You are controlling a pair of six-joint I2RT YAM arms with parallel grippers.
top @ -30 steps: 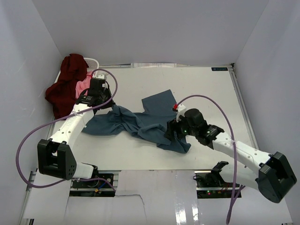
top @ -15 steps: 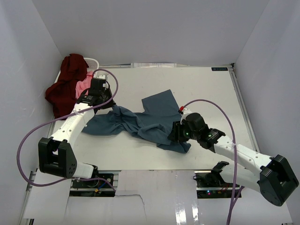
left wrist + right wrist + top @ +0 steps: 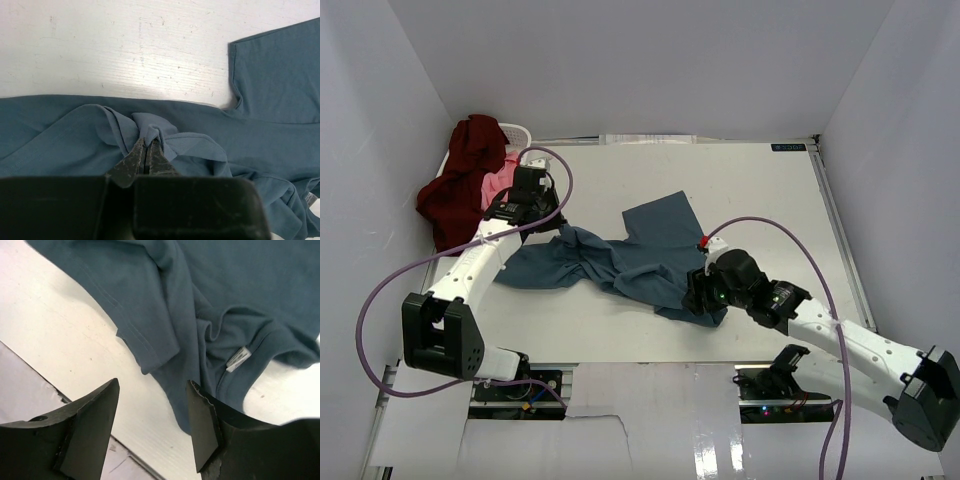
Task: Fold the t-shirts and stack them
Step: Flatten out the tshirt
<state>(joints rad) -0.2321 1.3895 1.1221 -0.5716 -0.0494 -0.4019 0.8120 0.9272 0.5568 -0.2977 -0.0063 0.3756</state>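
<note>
The teal-blue t-shirt (image 3: pixel 620 262) lies crumpled across the middle of the white table. My left gripper (image 3: pixel 552 226) is shut on a bunched fold of the teal shirt (image 3: pixel 150 131) at its left part. My right gripper (image 3: pixel 692 300) is open and empty, just above the shirt's near right corner; the hem and a white label (image 3: pixel 238 358) show between and beyond its fingers (image 3: pixel 97 410). The maroon t-shirt (image 3: pixel 460 180) and the pink t-shirt (image 3: pixel 497 185) are heaped at the back left.
A white laundry basket (image 3: pixel 516 132) stands at the back left under the maroon and pink shirts. The table's near edge (image 3: pixel 60 395) runs just below my right gripper. Grey walls close in the left, back and right sides.
My right gripper has moved toward the near edge, along the shirt's near right corner, and stays open. My left gripper holds its place.
</note>
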